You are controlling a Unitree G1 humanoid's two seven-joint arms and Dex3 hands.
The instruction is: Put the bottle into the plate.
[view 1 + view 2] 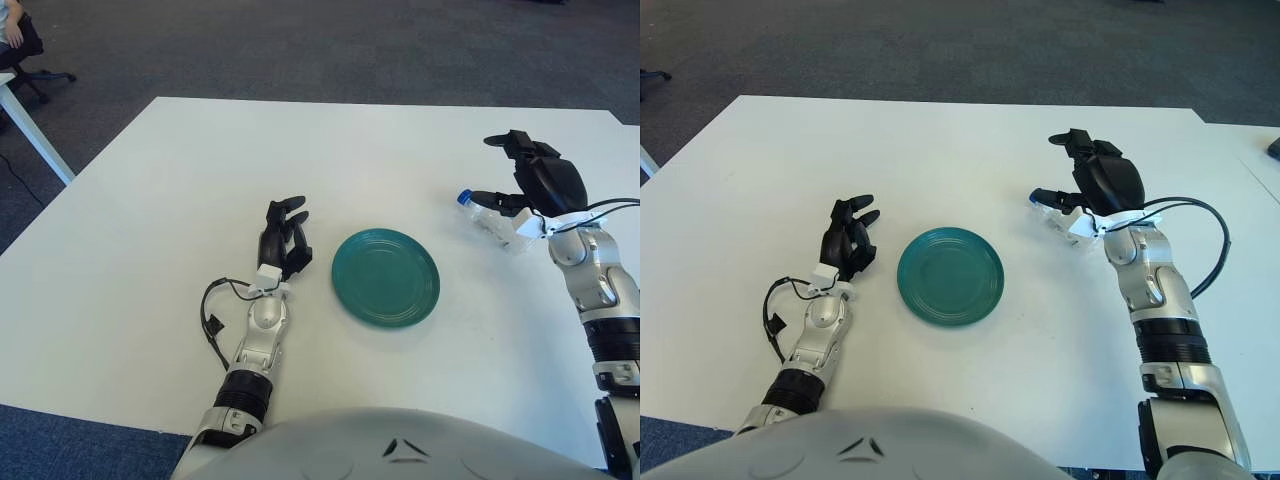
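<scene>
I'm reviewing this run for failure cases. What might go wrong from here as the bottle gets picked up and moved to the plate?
The right robot hand hovers spread over the lying bottle and has not closed, so the clear, round bottle may roll or slip as the fingers close. The green plate is shallow, so a bottle laid on it could roll off the rim. The left robot hand shows just left of the plate, and a roll-off might strike it.

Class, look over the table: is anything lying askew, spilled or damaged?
Only the bottle stands out: it lies on its side on the table, right of the plate, under the open right hand. No spill or damage shows. The left hand shows left of the plate.
</scene>
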